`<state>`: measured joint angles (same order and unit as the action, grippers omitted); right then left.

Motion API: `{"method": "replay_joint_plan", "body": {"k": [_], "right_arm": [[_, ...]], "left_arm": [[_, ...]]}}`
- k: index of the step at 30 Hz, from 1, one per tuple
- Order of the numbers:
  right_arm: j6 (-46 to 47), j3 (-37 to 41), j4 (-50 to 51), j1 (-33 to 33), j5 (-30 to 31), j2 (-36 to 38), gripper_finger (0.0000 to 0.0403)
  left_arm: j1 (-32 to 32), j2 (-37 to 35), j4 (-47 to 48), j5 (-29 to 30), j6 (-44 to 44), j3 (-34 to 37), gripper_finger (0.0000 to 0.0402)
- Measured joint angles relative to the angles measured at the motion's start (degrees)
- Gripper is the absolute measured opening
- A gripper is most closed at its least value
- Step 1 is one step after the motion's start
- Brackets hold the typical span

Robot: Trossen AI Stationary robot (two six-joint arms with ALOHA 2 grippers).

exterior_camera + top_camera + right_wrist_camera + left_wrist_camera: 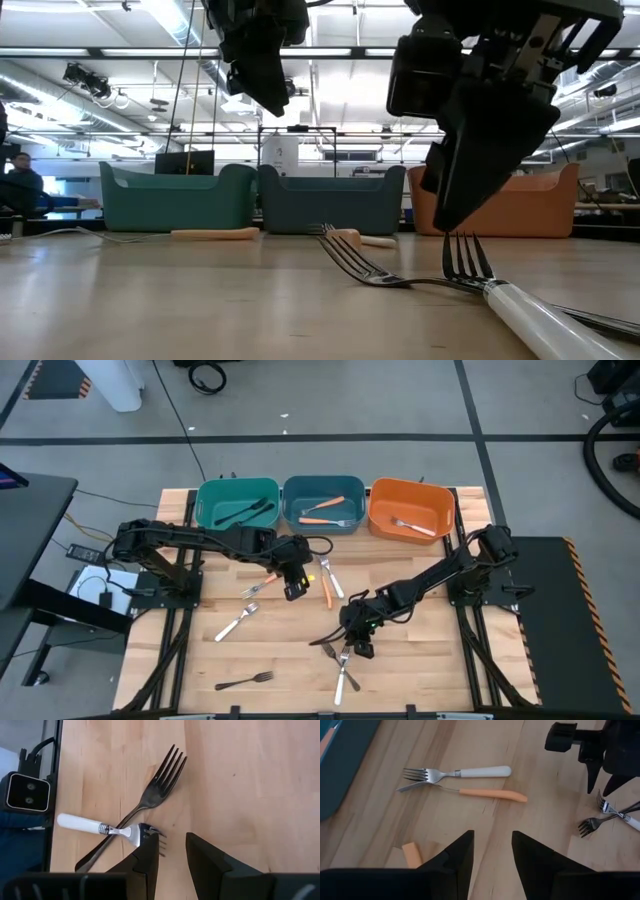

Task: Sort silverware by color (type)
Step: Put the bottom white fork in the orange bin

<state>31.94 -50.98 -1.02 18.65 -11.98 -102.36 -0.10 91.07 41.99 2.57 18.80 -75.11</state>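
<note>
Forks lie scattered on the wooden table. My right gripper [360, 647] [172, 851] is open and pointing down over a white-handled fork [100, 827] that lies crossed with a black fork [159, 785]. In the low view it [450, 225] hangs just above the tines [466, 256]. My left gripper [294, 588] [492, 854] is open above the table's middle. Ahead of it lie a white-handled fork [462, 772] and an orange-handled fork [487, 794], and an orange handle end [411, 855] sits by its finger. A black fork [245, 681] and another white-handled fork [237, 622] lie nearer the left. My right gripper has one finger [150, 851] standing right at the tines [150, 831] of the white-handled fork, coming from above. I cannot tell whether it touches them. The fork lies flat on the table.
Three bins stand in a row at the far edge: teal [204, 510] with black utensils, blue [292, 510] with orange-handled ones, orange [378, 515] with a white-handled fork. The two grippers work close together. Bare wood lies at the near right.
</note>
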Motion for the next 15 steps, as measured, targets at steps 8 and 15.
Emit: {"method": "replay_joint_plan", "body": {"k": [8, 15], "right_arm": [[3.16, 0.0, -2.73, 0.41, -3.74, -3.43, 0.0106], [2.34, 0.0, -3.54, 0.25, -4.6, -3.51, 0.01]], "left_arm": [[0.0, 0.02, 0.3, 0.02, -0.01, 0.0, 0.0142], [0.0, 0.02, 0.03, 0.23, -0.06, 0.0, 0.0142]]}}
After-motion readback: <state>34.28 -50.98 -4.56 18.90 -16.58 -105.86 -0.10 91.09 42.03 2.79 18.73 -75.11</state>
